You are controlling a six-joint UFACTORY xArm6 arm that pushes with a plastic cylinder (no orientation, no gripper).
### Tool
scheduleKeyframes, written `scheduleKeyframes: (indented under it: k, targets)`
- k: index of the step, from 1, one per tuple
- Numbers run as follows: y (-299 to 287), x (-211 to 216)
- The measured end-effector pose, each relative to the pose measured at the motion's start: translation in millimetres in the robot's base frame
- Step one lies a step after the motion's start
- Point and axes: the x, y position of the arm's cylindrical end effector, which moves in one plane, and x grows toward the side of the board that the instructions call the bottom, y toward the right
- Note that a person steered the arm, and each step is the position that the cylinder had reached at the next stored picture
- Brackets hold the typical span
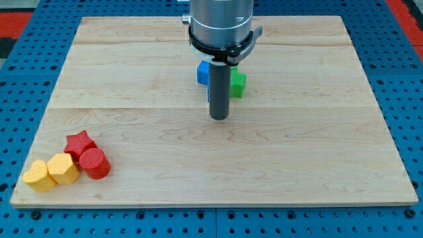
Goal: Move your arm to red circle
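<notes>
The red circle (95, 162), a short red cylinder, lies near the board's lower left corner. It touches a red star (79, 145) above-left of it and a yellow hexagon (63, 168) to its left. My tip (219, 117) rests on the board near the middle, far to the right of and above the red circle. The rod rises from the tip to the arm's grey body at the view's top.
A yellow heart (39, 175) lies left of the yellow hexagon. A blue block (203, 72) and a green block (237, 82) sit just behind the rod, partly hidden by it. The wooden board (330, 165) lies on a blue perforated table.
</notes>
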Motion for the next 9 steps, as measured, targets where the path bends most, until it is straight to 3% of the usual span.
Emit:
scheduleKeyframes:
  k: [3, 5, 6, 9]
  targets:
    - [2, 17]
    - [-22, 87]
    - [-53, 122]
    - [-159, 129]
